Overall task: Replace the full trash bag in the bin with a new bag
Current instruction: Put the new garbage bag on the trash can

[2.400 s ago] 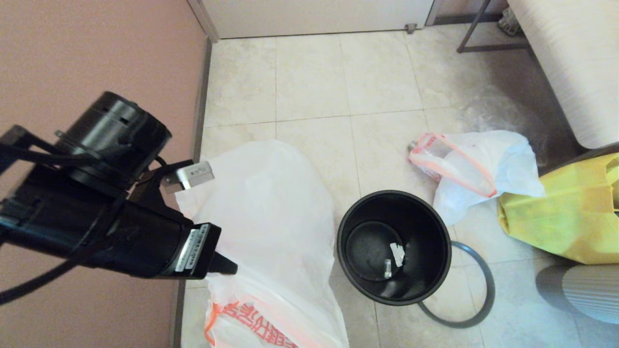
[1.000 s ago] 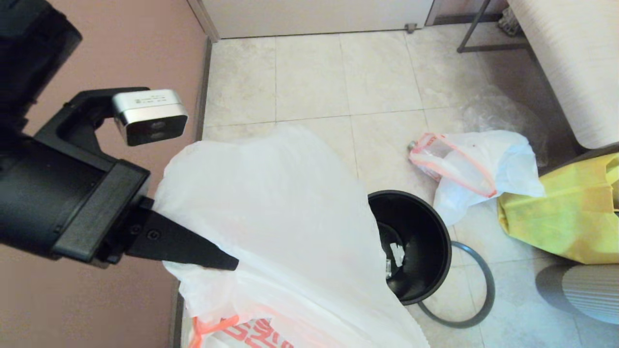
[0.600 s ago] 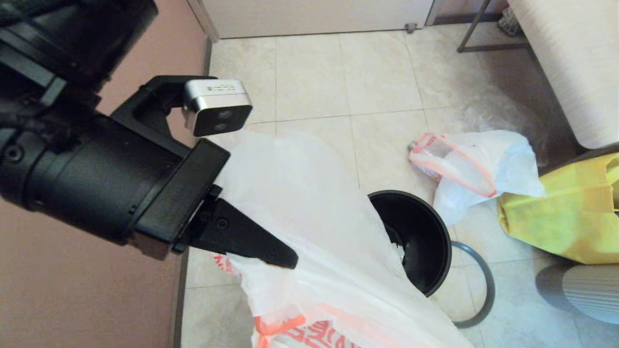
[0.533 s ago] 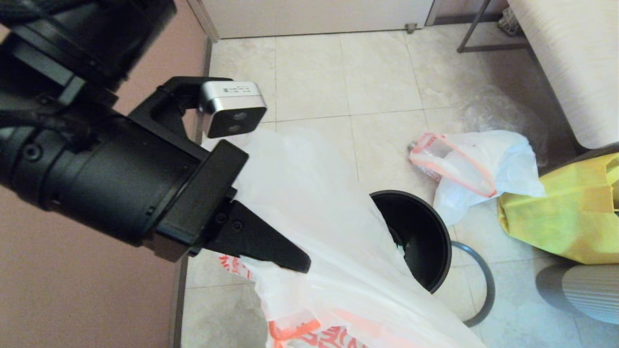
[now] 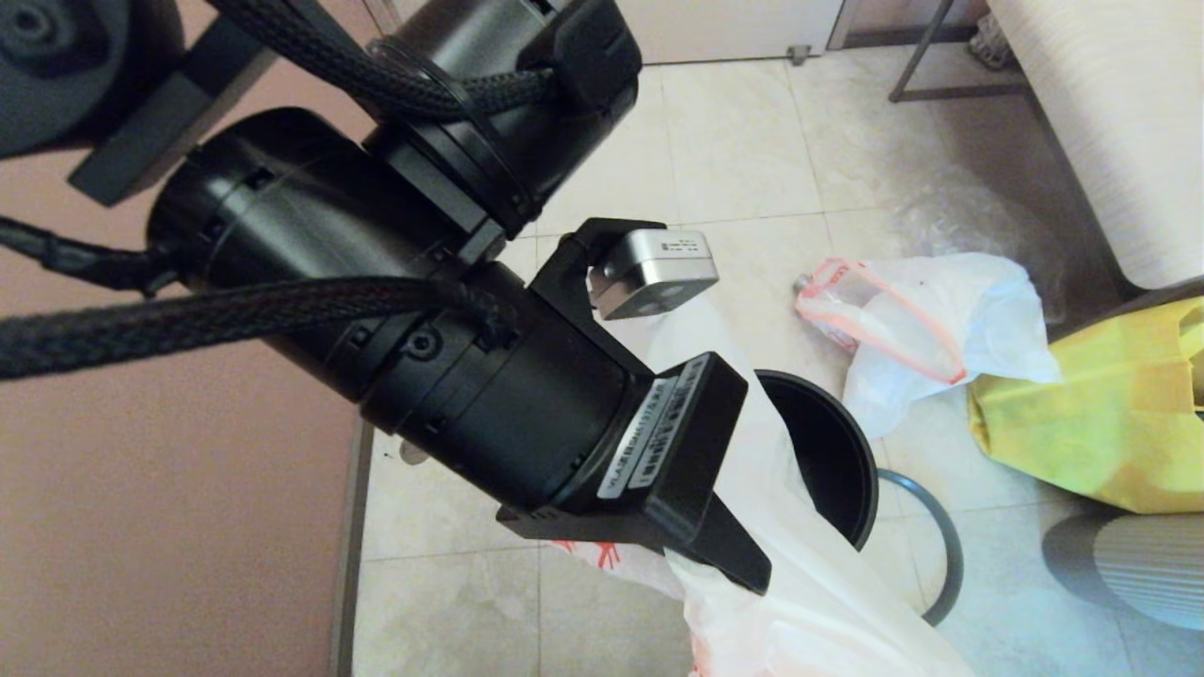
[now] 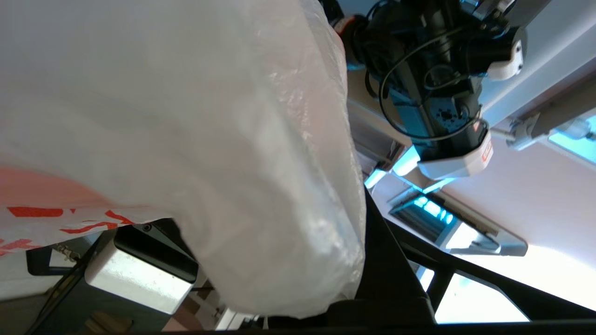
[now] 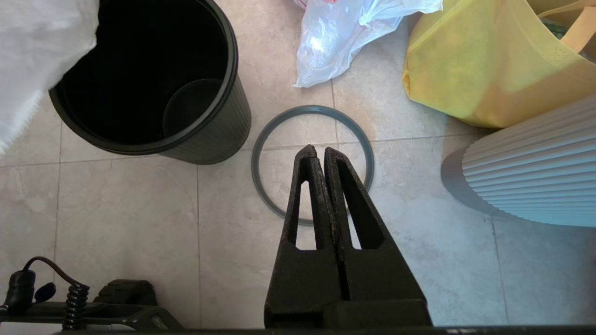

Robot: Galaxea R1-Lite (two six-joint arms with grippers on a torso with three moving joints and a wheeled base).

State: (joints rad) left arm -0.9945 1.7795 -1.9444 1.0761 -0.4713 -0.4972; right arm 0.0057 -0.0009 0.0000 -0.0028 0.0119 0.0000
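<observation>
My left gripper (image 5: 752, 574), centre frame, pinches the new bag (image 5: 809, 602) over the bin (image 5: 837, 461); my right gripper (image 7: 320, 156) hangs clenched, empty, above the hoop (image 7: 260, 186).

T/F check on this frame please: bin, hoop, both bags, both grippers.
1. The left gripper is shut on the printed thin white new bag. True.
2. The grey hoop sits on the round black plastic bin. False: it lies on the tiled floor beside the bin.
3. The lumpy translucent full trash bag is inside the bin. False: it lies on the floor, beside the yellow fabric bag.
4. The right gripper is shut and empty, above the hoop. True.
</observation>
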